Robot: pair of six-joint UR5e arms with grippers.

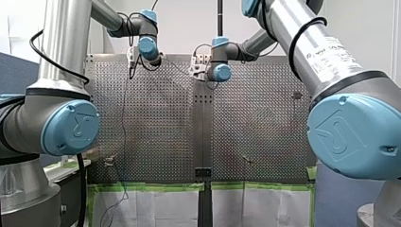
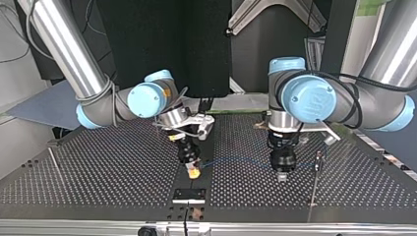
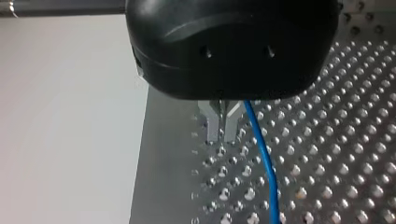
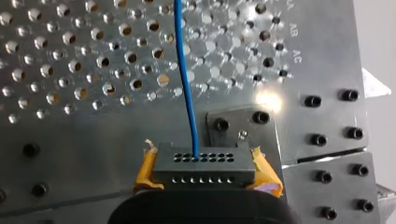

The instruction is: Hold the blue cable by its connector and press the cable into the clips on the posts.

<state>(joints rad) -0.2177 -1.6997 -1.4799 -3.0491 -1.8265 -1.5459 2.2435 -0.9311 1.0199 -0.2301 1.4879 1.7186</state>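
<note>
The black multi-hole connector [image 4: 204,171] sits between the yellow pads [image 4: 145,171] of my right gripper [image 4: 204,163], which is shut on it. The blue cable [image 4: 184,70] leaves the connector and runs ahead over the perforated table. In the top view my right gripper [image 2: 193,171] stands near the middle, and the cable [image 2: 236,160] stretches low across to my left gripper [image 2: 282,177]. The metal fingers [image 3: 212,126] of my left gripper [image 3: 221,139] are shut together, and the cable [image 3: 264,163] passes just beside them, not between them. A thin post [image 2: 318,160] stands beyond my left gripper.
A small dark plate [image 2: 189,195] with bolts lies at the table's near edge in the top view, below my right gripper. A thin post stands at the far left there. In the front view, small posts [image 1: 109,161] [image 1: 246,160] stand near the table's front edge.
</note>
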